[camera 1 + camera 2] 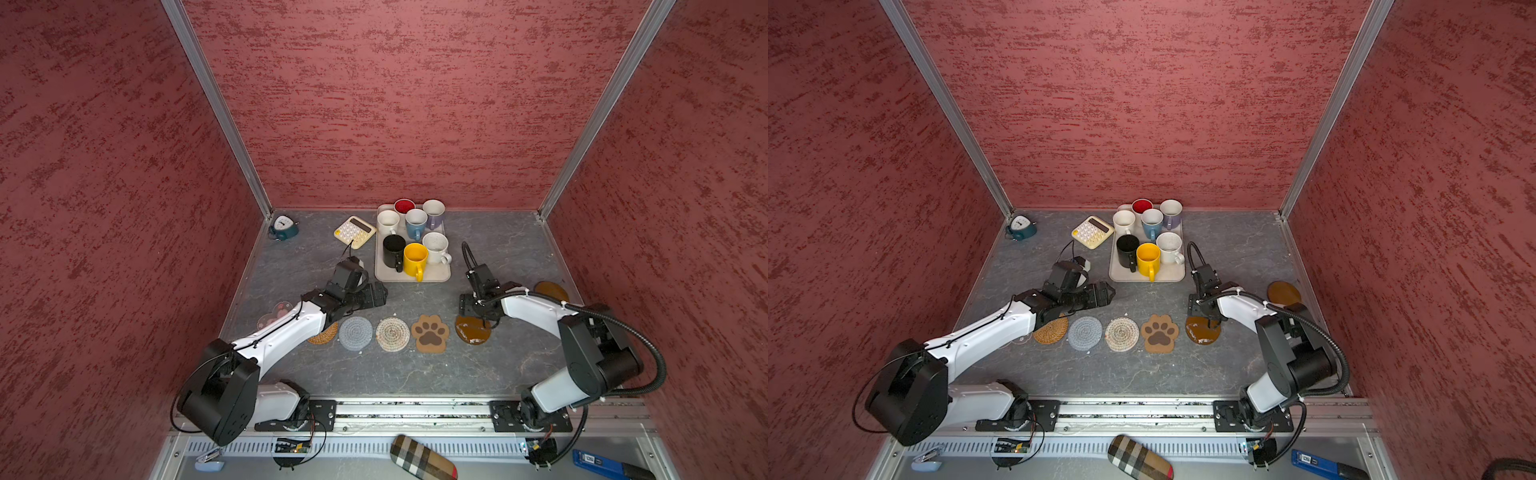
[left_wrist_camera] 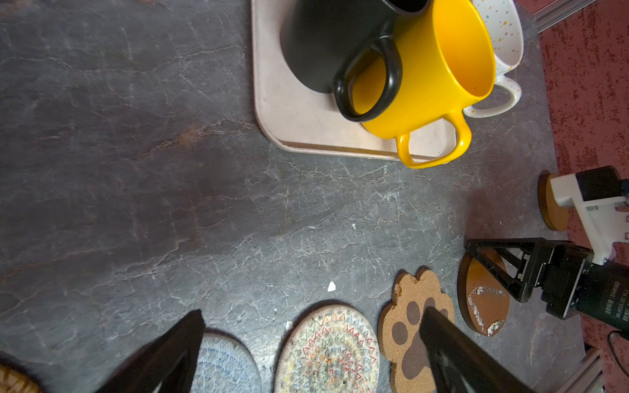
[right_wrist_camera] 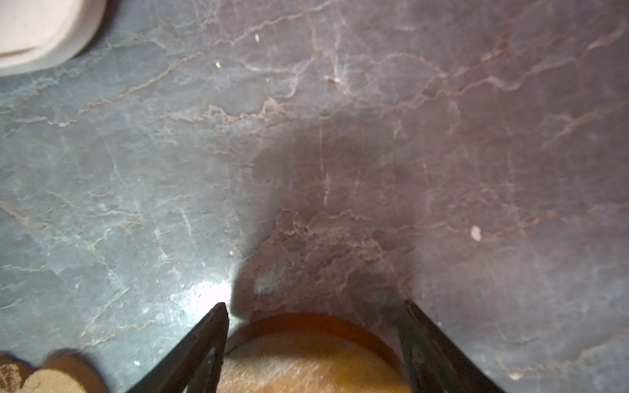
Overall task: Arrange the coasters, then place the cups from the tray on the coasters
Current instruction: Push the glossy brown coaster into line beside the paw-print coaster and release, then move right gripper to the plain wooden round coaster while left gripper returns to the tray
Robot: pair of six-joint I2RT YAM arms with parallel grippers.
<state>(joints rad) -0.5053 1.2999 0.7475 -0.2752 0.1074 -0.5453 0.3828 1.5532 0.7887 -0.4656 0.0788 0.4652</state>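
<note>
While the seven cups (image 1: pixel 415 222) stand together on the beige tray (image 1: pixel 437 275) at the back of the grey table (image 1: pixel 374 374), five coasters (image 1: pixel 392 333) lie in a row nearer the front: the woven tan round (image 1: pixel 326 336), half under the left arm (image 1: pixel 291 328), the grey crocheted round (image 1: pixel 355 333), the beige crocheted round (image 2: pixel 326 350) with coloured zigzag stitching, the cork paw-print coaster (image 1: pixel 430 333) and a glossy brown disc (image 1: pixel 473 334) at the right end. The right gripper (image 3: pixel 313 303) is open low at this disc — its rim shows in the gap between the black fingers (image 3: pixel 200 347), not gripped. A second glossy disc (image 1: pixel 550 291) lies apart near the right wall (image 1: pixel 665 249), and the pink flower coaster (image 1: pixel 277 312) shows partly behind the left arm. The left gripper (image 2: pixel 313 311) hangs between row and tray, jaws spread wide, holding nothing. The yellow cup (image 1: pixel 414 257) stands at the tray's front edge, handle out over the rim, between the black cup (image 1: pixel 393 249) and a speckled white cup (image 1: pixel 434 245).
</note>
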